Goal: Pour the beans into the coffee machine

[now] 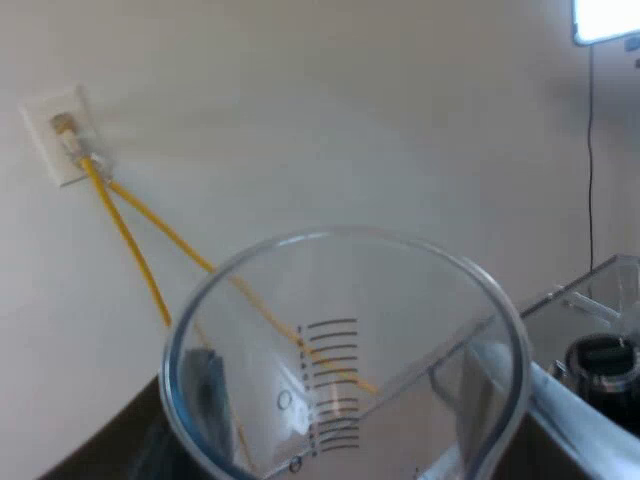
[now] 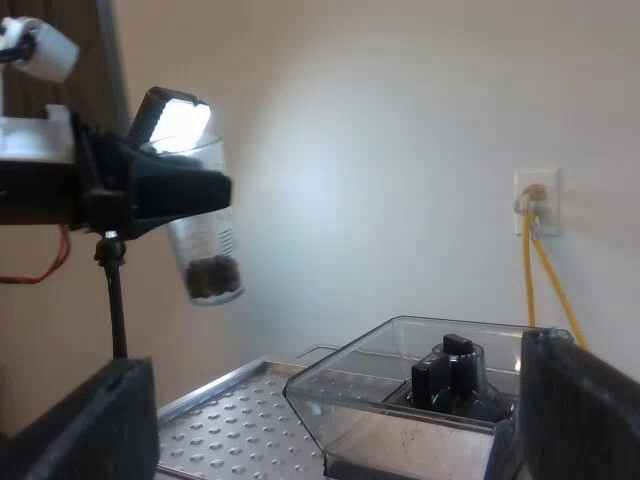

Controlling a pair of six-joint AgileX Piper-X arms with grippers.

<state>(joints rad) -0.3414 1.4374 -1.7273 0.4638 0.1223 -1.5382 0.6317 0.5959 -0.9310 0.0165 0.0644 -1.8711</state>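
Left end effector [image 2: 190, 190]: clamped on the measuring glass [image 1: 330, 380]. The glass is slightly tilted with beans [image 2: 212, 278] at its bottom, higher than the bean hopper [image 2: 380, 400] and well apart from it. Right end effector [image 2: 335, 355]: fingers apart, empty, near the hopper.

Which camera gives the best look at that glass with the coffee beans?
The right wrist view: the measuring glass hangs whole in the left gripper, beans at its bottom. The left wrist view catches its rim and scale marks up close.

The measuring glass [image 1: 400, 300] bears scale lines [image 1: 330, 380] (numbers unreadable).
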